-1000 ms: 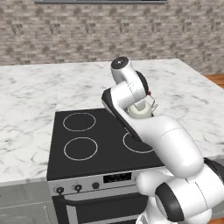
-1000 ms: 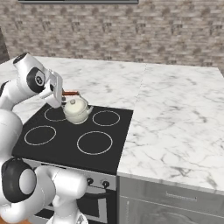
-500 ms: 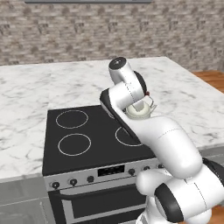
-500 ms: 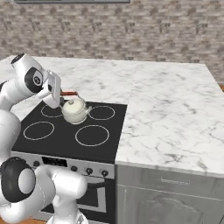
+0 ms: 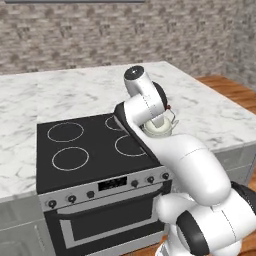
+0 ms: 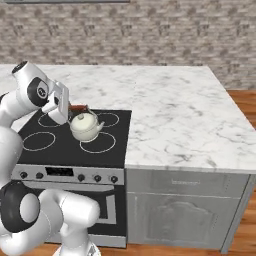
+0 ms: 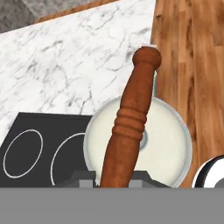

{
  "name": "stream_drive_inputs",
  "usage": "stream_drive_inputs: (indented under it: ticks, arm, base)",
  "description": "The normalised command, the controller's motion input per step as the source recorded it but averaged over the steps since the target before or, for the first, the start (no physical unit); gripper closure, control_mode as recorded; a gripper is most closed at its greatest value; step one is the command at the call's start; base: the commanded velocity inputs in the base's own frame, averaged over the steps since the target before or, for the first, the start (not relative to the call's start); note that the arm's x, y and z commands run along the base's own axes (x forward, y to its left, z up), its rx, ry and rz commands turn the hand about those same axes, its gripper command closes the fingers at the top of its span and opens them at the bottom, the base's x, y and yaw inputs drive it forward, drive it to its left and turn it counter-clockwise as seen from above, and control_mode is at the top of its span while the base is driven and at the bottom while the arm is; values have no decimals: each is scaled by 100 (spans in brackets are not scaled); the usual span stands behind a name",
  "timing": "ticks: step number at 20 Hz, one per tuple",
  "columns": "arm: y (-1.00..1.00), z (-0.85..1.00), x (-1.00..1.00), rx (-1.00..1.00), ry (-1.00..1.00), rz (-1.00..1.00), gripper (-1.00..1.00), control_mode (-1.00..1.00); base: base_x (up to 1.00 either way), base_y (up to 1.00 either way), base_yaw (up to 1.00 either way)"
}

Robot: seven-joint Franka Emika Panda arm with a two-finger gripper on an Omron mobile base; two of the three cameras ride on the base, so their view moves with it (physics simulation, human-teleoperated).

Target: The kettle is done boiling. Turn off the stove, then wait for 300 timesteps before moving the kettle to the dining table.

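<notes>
Kettle held by its handle above the stove.

From left to right in the right base view: the gripper (image 6: pixel 71 107), its jaws pinched on the reddish-brown handle (image 6: pixel 77 107); the cream-white kettle (image 6: pixel 85 126) hanging beneath it, over the black cooktop of the stove (image 6: pixel 60 142); then the marble counter (image 6: pixel 185 125). The hand view looked down the handle (image 7: pixel 129 127) onto the kettle lid (image 7: pixel 166 144), with wooden floor (image 7: pixel 197 65) at the right.
</notes>
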Motion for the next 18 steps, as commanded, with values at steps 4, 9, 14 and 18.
stream_drive_inputs:
  ticks: [4, 9, 14, 18]
  arm:
    - [0, 0, 0, 0, 0, 0, 100, 100]
    - [0, 0, 0, 0, 0, 0, 100, 100]
    - [0, 0, 0, 0, 0, 0, 100, 100]
    - [0, 0, 0, 0, 0, 0, 100, 100]
  base:
    - [-55, -14, -25]
    - [-51, -23, -24]
    - [-40, -25, -25]
    - [-22, -37, -35]
